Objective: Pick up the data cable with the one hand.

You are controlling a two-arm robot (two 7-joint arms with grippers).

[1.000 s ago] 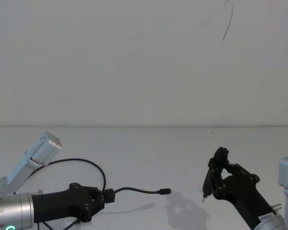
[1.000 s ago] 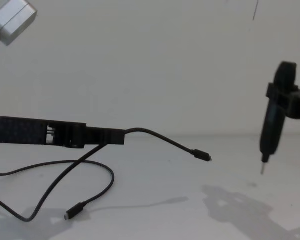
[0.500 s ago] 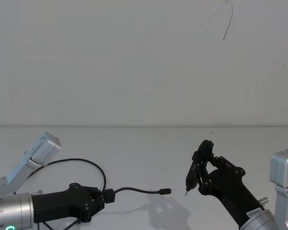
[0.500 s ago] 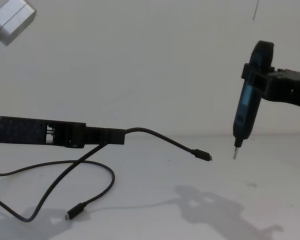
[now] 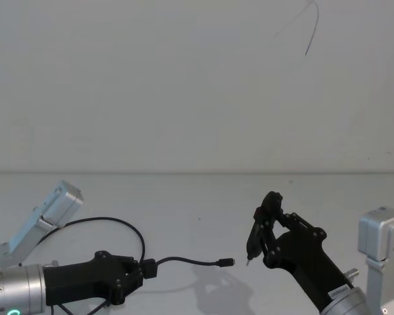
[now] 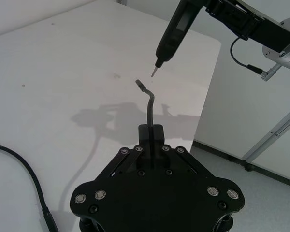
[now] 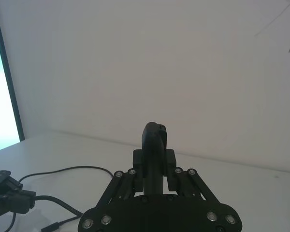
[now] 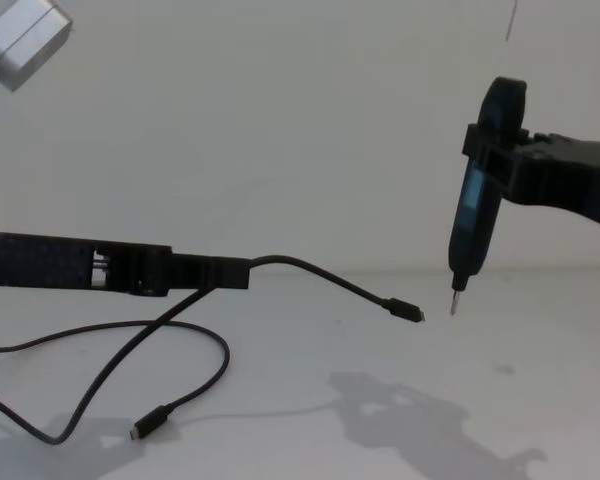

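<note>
The left tool [image 5: 146, 268] reaches in low from the left, its two flat fingers pressed together on the cable [image 5: 187, 261] a little way back from one end. From that grip a short stretch arcs out to the right in the air, ending in a small plug [image 8: 405, 311] clear of the white desk [image 5: 184, 197]. The rest droops from the tool and loops across the desk (the other plug [image 8: 150, 424] lies flat there). The right tool [image 5: 268, 231] is clamped on an upright black electric screwdriver [image 8: 470, 215], whose metal tip hangs just beside the raised plug, not touching it
</note>
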